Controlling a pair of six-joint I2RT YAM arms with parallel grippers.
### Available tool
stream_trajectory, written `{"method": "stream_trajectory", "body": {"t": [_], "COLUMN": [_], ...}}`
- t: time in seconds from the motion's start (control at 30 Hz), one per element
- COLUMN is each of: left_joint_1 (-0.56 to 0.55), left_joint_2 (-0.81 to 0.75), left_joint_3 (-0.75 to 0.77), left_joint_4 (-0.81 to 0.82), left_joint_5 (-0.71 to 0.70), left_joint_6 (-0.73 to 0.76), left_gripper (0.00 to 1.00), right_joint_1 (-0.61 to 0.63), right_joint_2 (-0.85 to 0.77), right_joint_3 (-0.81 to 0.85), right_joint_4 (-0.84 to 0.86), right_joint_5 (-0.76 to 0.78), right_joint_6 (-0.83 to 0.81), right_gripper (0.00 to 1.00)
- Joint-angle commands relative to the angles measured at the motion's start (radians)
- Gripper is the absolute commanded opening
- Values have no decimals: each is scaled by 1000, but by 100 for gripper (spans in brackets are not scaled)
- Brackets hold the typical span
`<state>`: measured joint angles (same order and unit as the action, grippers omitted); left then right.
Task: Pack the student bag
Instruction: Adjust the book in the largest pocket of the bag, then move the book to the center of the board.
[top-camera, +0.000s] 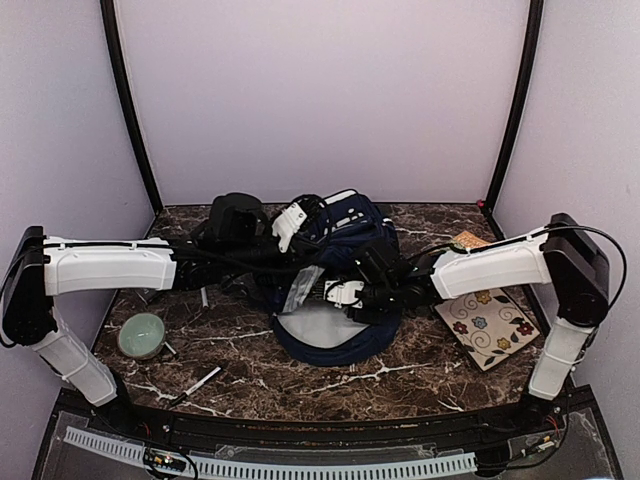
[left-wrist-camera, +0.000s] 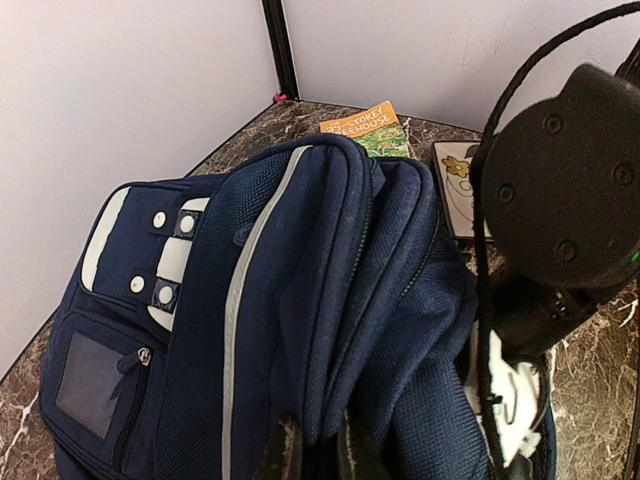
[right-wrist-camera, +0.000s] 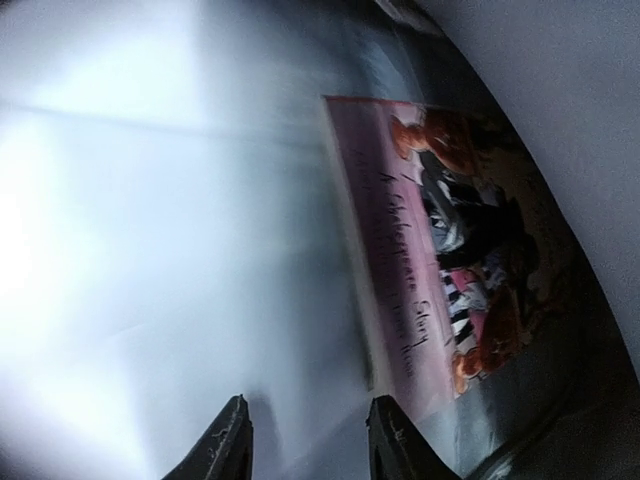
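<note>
On the marbled worktop (top-camera: 400, 380) the student bag (top-camera: 350, 225) lies mid-table. Its long axis runs from the back wall toward the arms, and its mouth gapes at the near end. Both arms reach it, but the right one is nearer the opening. The right end effector (right-wrist-camera: 310, 420) sits inside the mouth, fingers parted with nothing between them, facing a pale surface with a pink storybook (right-wrist-camera: 440, 250) just ahead to its right. The left end effector (left-wrist-camera: 318, 458) is pinched tight on the bag's upper fabric, apparently holding the rim up.
</note>
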<state>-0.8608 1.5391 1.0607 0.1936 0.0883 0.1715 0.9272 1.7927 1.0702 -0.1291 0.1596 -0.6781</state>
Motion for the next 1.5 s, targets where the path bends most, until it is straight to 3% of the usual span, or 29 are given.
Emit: {"method": "stream_trajectory", "body": {"t": [0.0,0.17,0.37,0.6,0.73,0.9,1.23,1.3,1.47], "left_joint_1": [17,31,41,79,96,102,110,110,111], "left_joint_2": [-3,22,76,219,331,403,444,442,392], "left_joint_3": [23,17,21,105,198,245,280,288,283], "left_joint_4": [107,106,82,3,-60,-78,-154,-169,-190], "left_joint_5": [0,6,6,-24,-55,-67,-99,-104,-98], "left_joint_6": [-20,-34,-33,-41,12,50,43,43,6], "left_gripper": [0,0,0,0,0,0,0,4,26], "right_joint_1": [5,4,-30,-302,-503,-697,-1020,-1043,-1085], "right_joint_2": [-109,-244,-416,-480,-471,-447,-216,-152,-49], "right_joint_3": [22,-36,-109,-121,-91,-71,0,27,75], "right_joint_4": [-200,-325,-424,-425,-408,-338,-231,-222,-201], "right_joint_5": [-203,-320,-336,-440,-529,-499,-507,-492,-426], "right_joint_6": [83,115,137,210,254,348,601,612,629], "right_gripper": [41,41,41,41,41,42,50,51,55]}}
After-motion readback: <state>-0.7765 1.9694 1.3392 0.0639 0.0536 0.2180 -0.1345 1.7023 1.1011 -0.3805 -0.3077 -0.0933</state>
